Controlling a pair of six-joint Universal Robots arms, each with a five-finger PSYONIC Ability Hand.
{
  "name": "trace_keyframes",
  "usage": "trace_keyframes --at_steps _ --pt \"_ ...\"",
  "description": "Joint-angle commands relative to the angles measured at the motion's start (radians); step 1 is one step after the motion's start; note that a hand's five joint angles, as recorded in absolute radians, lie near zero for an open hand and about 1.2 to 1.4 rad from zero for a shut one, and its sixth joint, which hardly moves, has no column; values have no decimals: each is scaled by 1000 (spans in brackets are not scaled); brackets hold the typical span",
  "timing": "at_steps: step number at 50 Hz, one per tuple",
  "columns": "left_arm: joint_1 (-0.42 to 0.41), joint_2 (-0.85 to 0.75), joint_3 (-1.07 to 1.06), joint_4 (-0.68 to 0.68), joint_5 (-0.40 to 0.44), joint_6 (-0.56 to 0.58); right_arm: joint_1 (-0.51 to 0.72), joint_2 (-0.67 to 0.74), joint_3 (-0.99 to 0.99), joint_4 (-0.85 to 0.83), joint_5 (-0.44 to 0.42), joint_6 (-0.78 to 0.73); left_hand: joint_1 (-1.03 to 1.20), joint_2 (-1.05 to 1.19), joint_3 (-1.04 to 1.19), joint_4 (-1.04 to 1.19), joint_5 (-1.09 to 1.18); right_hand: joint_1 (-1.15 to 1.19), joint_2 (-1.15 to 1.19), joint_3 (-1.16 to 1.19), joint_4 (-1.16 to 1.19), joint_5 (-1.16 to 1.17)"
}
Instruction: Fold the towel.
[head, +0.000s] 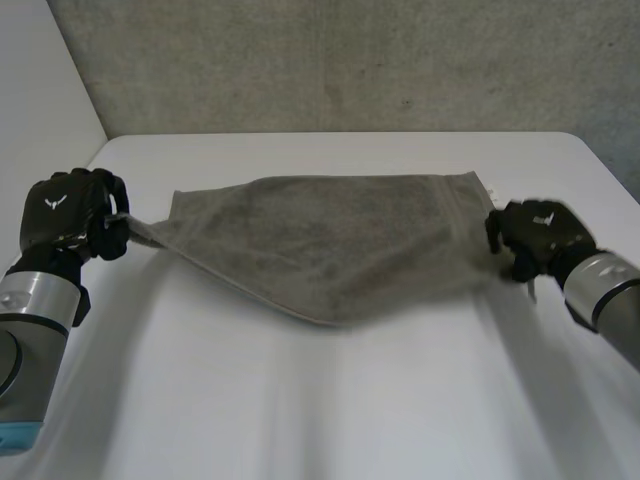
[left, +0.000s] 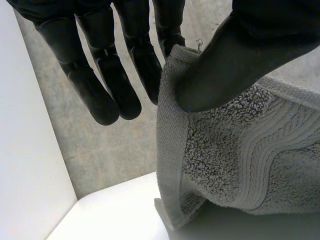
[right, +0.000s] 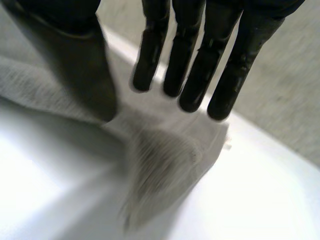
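The grey towel (head: 330, 240) hangs stretched between my two hands, its middle sagging toward the table. My left hand (head: 75, 215) holds the towel's left corner up off the table. In the left wrist view its thumb (left: 225, 65) pinches that corner (left: 175, 65) against a finger, while the other fingers (left: 100, 90) stay straight. My right hand (head: 535, 238) is at the towel's right edge. In the right wrist view its fingers (right: 200, 65) are straight over the bunched right corner (right: 170, 150). Its thumb (right: 85, 65) stands apart from them, tip against the cloth.
The white table (head: 330, 400) runs wide in front of the towel. A grey concrete wall (head: 350, 60) stands behind its far edge, and a white wall (head: 40, 80) rises at the left.
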Motion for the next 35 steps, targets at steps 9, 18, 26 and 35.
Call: trace_keyframes --at_steps 9,18,26,35 --pt "2 -42 1 3 1 6 -6 118 -11 1 71 -139 -11 -91 -150 17 -239 -261 -273 -289 -286 -270" --pt "2 -42 -1 3 1 6 -12 97 -2 41 62 -146 -11 -91 -150 17 -239 -278 -290 -306 -304 -288" --pt "2 -42 -1 3 1 4 -15 72 76 71 -21 -181 -11 -91 -150 17 -239 -278 -290 -306 -304 -288" --pt "2 -44 1 5 3 6 -81 91 99 16 -110 -219 -11 -91 -150 17 -239 -252 -264 -280 -277 -262"
